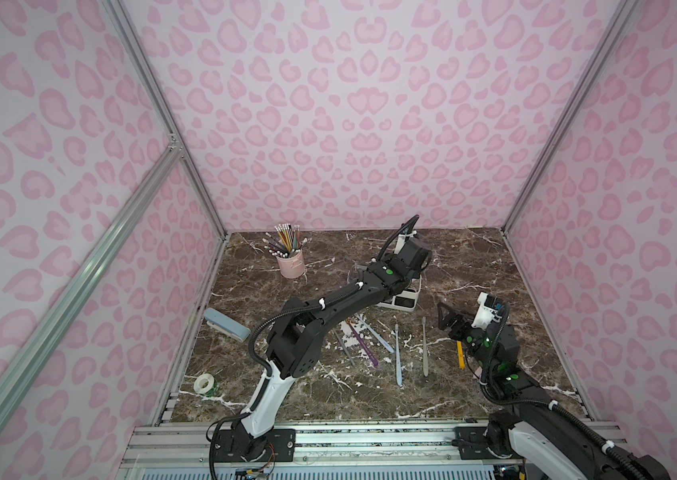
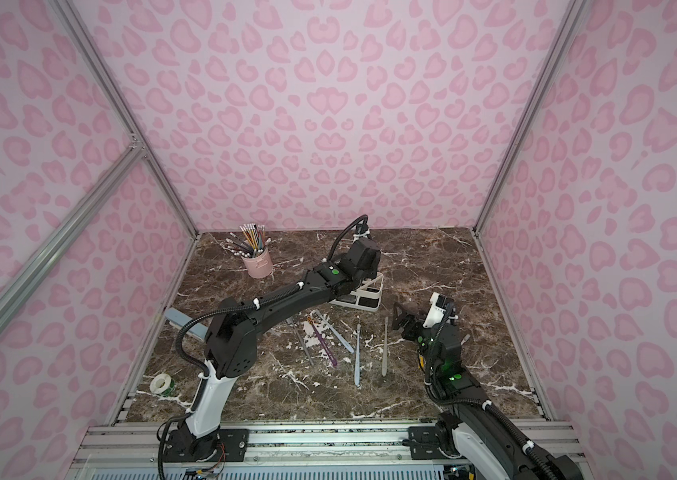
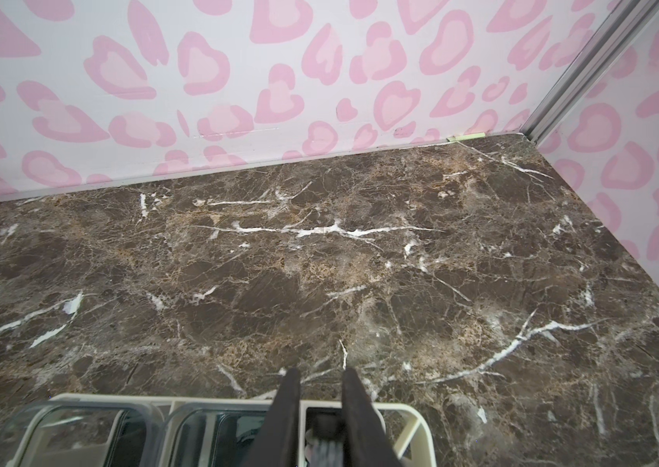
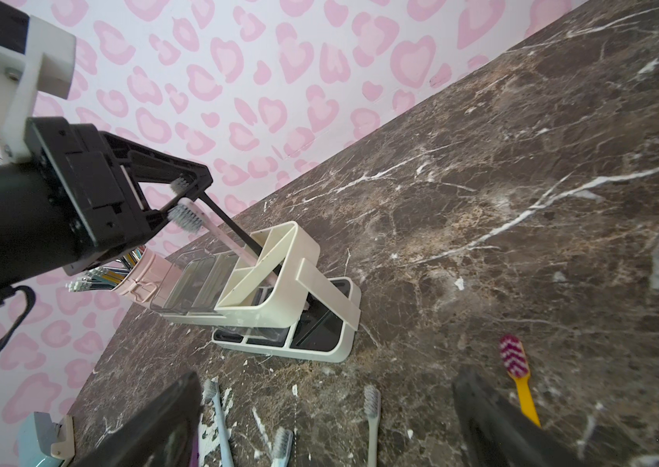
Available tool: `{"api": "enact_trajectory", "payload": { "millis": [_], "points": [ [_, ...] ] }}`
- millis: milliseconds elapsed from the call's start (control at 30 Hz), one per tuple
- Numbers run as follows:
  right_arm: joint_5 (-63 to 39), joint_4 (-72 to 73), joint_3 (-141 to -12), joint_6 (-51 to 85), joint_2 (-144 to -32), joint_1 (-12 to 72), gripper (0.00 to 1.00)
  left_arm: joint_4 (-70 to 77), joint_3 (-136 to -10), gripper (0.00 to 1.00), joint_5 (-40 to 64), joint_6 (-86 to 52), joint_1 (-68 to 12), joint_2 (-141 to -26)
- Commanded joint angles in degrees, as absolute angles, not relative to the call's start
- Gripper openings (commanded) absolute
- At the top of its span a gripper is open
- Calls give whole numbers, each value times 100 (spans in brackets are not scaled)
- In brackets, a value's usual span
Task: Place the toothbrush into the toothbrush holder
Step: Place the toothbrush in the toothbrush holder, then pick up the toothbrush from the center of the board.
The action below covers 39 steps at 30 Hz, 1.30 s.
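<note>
The white toothbrush holder [image 1: 405, 300] [image 2: 370, 298] [image 4: 307, 246] stands mid-table, mostly under my left wrist in both top views. My left gripper [image 3: 317, 374] [image 4: 194, 184] hangs right above its slotted compartment [image 3: 412, 409]. A black toothbrush [image 4: 234, 225] [image 3: 325, 428] stands in that slot with its head between my fingers, which are slightly apart, a sliver of gap on one side. A pink toothbrush [image 4: 218, 233] leans in the same compartment. My right gripper [image 1: 446, 318] [image 2: 401, 320] [image 4: 329, 378] stands open and empty, above the loose brushes.
Loose toothbrushes lie on the marble in front of the holder: purple [image 1: 363, 343], light blue [image 1: 398, 357], grey [image 1: 424, 349], yellow [image 1: 460, 355] [image 4: 515, 364]. A pink pencil cup [image 1: 291, 264] stands at the back left. A blue-grey stapler [image 1: 226, 324] and a tape roll [image 1: 205, 383] lie at the left edge.
</note>
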State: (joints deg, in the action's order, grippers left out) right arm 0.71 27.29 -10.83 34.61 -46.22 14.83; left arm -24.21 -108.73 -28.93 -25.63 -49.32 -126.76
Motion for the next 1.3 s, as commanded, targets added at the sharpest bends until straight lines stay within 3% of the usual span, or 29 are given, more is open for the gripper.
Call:
{"api": "enact_trajectory", "payload": {
  "millis": [0, 400, 633, 800, 967, 1267],
  "points": [
    [48, 2884, -1169, 3398, -4629, 1481, 99, -2356, -10983, 24, -2952, -2606, -4936, -12683],
    [-2, 2917, -1184, 3382, -4669, 1481, 99, -2521, -11296, 43, -3057, -2549, -4936, -12524],
    [-14, 2933, -1195, 3360, -4765, 1485, 99, -2584, -11408, 66, -3179, -2492, -4924, -12147],
    [-37, 2913, -1220, 3344, -4834, 1485, 99, -2785, -11338, 74, -3273, -2496, -4914, -11715],
    [-140, 2866, -1274, 3207, -4921, 1515, 99, -2765, -10271, 83, -3222, -2885, -4764, -10852],
    [-118, 2958, -1464, 2639, -5272, 2103, 99, -3049, -8346, 84, -2562, -3934, -4166, -9474]
  ]
}}
